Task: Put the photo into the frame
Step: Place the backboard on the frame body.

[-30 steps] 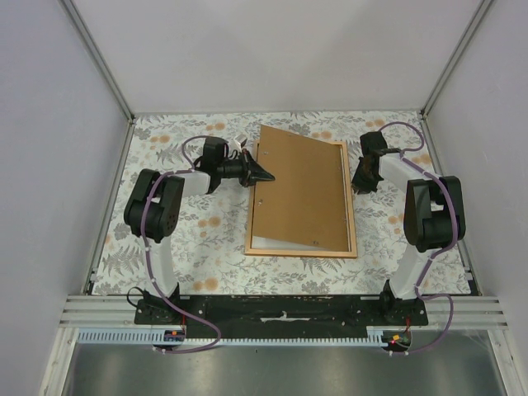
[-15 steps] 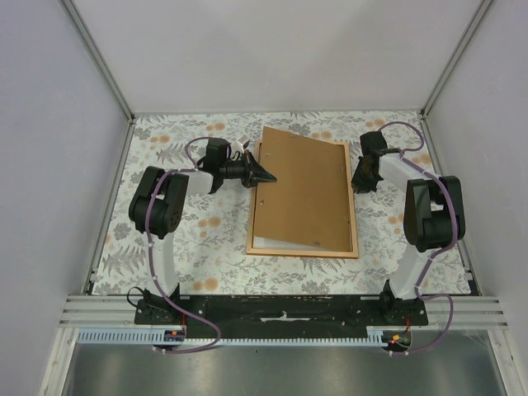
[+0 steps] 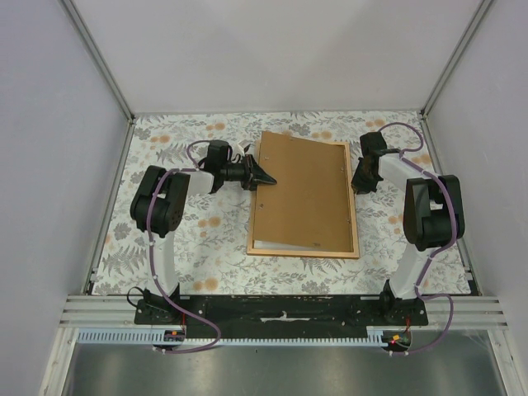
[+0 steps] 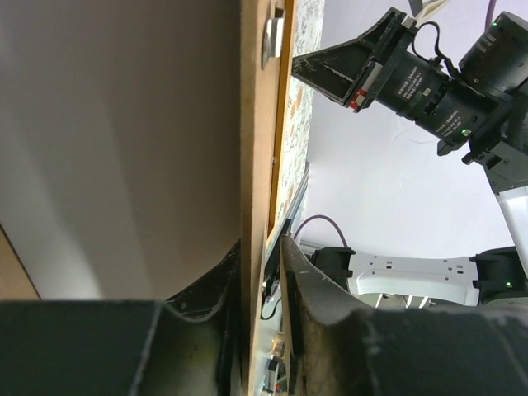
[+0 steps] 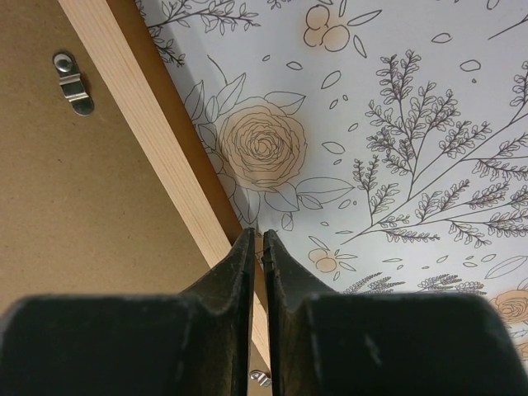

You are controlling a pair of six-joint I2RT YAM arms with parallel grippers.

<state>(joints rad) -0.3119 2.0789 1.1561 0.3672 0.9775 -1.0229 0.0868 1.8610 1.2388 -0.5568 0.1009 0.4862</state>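
The left arm (image 3: 161,206) reaches inward with its wrist laid level. The left gripper (image 3: 266,176) points toward the right arm (image 3: 429,210), its fingers (image 4: 301,289) a little apart. The right arm is folded back on itself, and the right gripper (image 3: 360,185) is angled downward with its fingers (image 5: 235,264) drawn almost together.

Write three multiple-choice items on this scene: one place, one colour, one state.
1. Where is the right claw? A. at the orange-brown wooden picture frame's right rail B. at its near rail C. at its left rail
2. What colour is the flat rectangular backing board? A. white B. brown C. blue
3. How does that board lie? A. square inside the frame B. skewed, its far left corner over the rail C. upright
Key: 1 A, its tips meet the rail in the right wrist view; 2 B, plain brown; 3 B, its edges run askew to the rails.
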